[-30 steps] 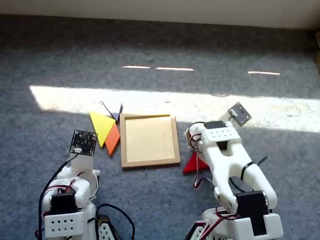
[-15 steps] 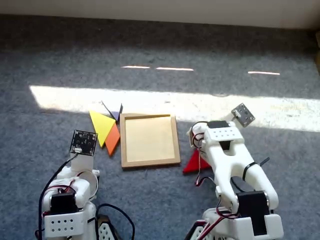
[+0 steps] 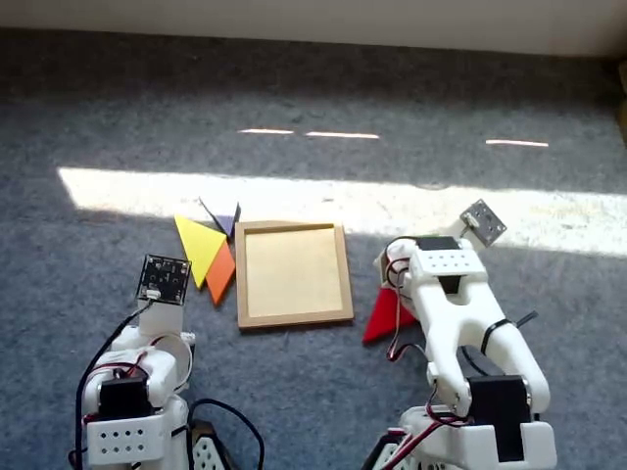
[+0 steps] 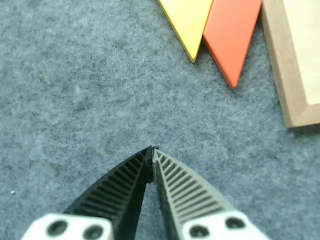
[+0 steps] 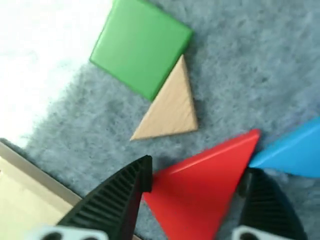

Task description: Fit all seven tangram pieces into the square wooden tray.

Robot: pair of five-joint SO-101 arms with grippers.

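The square wooden tray [image 3: 241, 284] lies empty between the two arms. Left of it lie a yellow triangle [image 3: 199, 247], an orange parallelogram [image 3: 221, 272] and a purple piece [image 3: 225, 217]. My left gripper [image 4: 151, 149] is shut, hovering over bare carpet short of the yellow triangle [image 4: 189, 17] and orange parallelogram [image 4: 231, 35]. My right gripper [image 5: 197, 182] is open, its fingers on either side of a red triangle [image 5: 200, 185]. Beyond it lie a green square [image 5: 141, 44], a wooden triangle [image 5: 170, 110] and a blue piece [image 5: 295, 155]. The red triangle [image 3: 384, 315] peeks out beside the right arm.
Everything rests on grey carpet [image 3: 323, 108], with a bright sunlit band across it behind the tray. A tray corner [image 4: 290, 75] sits close to the orange piece, and another tray corner [image 5: 20, 190] lies beside the right gripper.
The right arm has shifted slightly to the right over the red triangle. The left arm and the pieces left of the tray have stayed put.
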